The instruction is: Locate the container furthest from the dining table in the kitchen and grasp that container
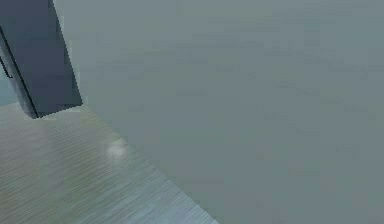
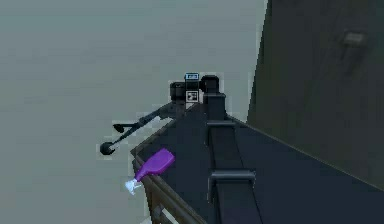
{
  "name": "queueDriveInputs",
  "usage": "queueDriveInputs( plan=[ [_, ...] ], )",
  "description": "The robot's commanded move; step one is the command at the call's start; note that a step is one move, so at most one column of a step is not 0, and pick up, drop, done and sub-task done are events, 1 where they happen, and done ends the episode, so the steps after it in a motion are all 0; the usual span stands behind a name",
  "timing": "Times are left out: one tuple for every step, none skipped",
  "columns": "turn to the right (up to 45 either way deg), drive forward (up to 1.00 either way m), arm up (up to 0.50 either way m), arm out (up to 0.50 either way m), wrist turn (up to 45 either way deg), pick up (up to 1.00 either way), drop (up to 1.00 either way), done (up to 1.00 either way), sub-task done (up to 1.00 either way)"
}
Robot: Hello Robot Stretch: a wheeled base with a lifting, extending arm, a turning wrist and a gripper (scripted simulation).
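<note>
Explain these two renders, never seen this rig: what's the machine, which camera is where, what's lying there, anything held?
It is a wheeled robot with one arm that lifts and extends, rendered in a simulated house. The forward view looks ahead and down: pale striped floor, grey wall, a dark tall slab at its upper left. The arm side view looks out from the body to where the arm reaches. The dark bar is the arm; two white squares mark its end, and left of them is the tool with two thin fingers. A purple bottle-like thing with a pale tip lies at the edge of a dark top, below the tool. Only bare wall is behind the finger ends, so the tool holds nothing.
</note>
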Motion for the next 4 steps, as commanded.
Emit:
queueDriveInputs(
  plan=[
    [0.0,0.0,0.0,0.0,21.0,0.0,0.0,0.0,0.0],
    [0.0,0.0,-0.3,0.0,0.0,0.0,0.0,0.0,0.0],
    [0.0,0.0,0.0,0.0,0.0,1.0,0.0,0.0,0.0],
    [0.0,0.0,0.1,0.0,0.0,0.0,0.0,0.0,0.0]
  ],
)
